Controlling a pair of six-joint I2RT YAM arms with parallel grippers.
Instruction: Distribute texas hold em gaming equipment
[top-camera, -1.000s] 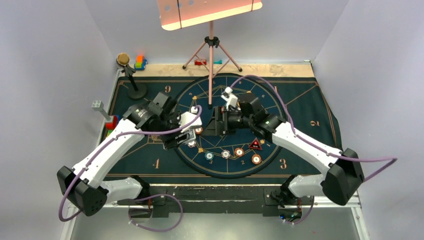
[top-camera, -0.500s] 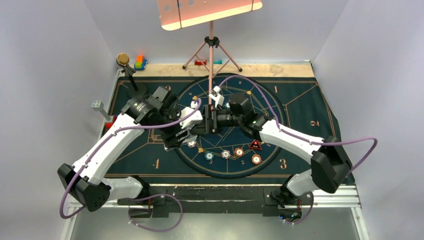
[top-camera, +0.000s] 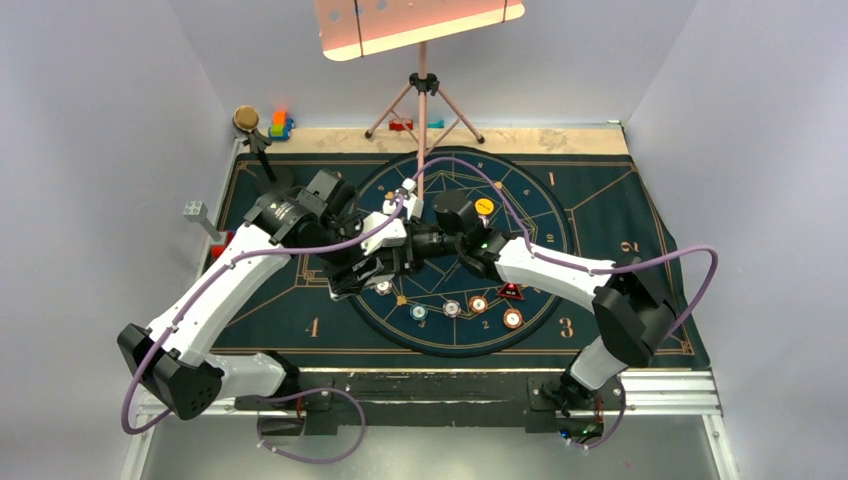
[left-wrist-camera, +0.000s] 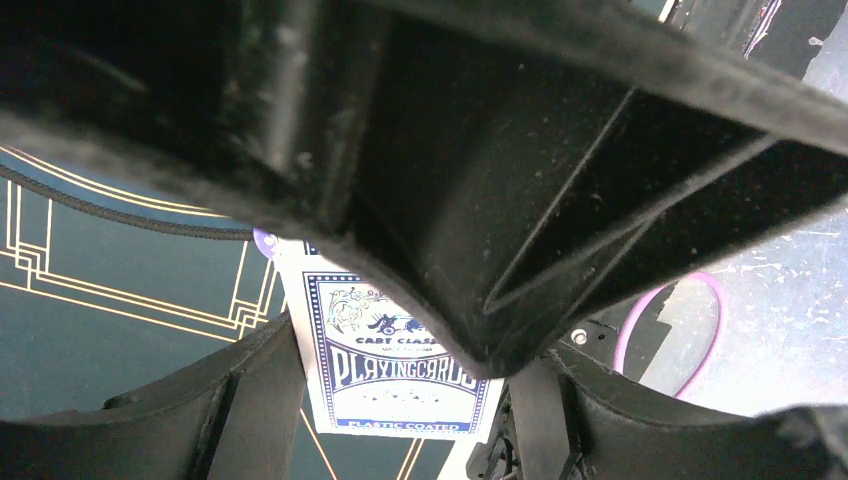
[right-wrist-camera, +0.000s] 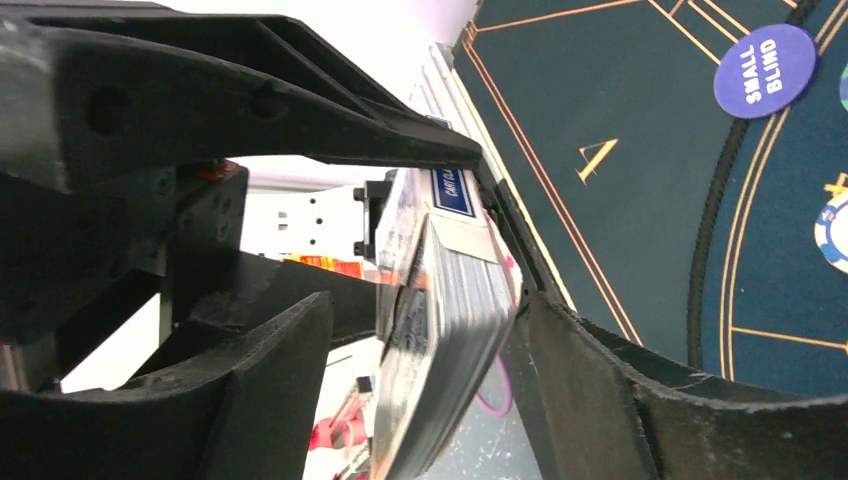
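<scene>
Deck of playing cards (right-wrist-camera: 455, 270), blue-and-white backed: raised off the green mat (top-camera: 620, 230), clamped between the closed fingers of the left pincer (left-wrist-camera: 395, 420). Right pincer (right-wrist-camera: 430, 330): jaws wide, straddling the deck's free end with a gap on one side, gripping nothing. Step, as judged: a handover of the whole deck from left pincer to right. Advice: centre the deck between the right fingers and close squarely before the left lets go. Below the pincers on the mat: small-blind disc (right-wrist-camera: 766, 70) and poker chips (top-camera: 479, 304).
</scene>
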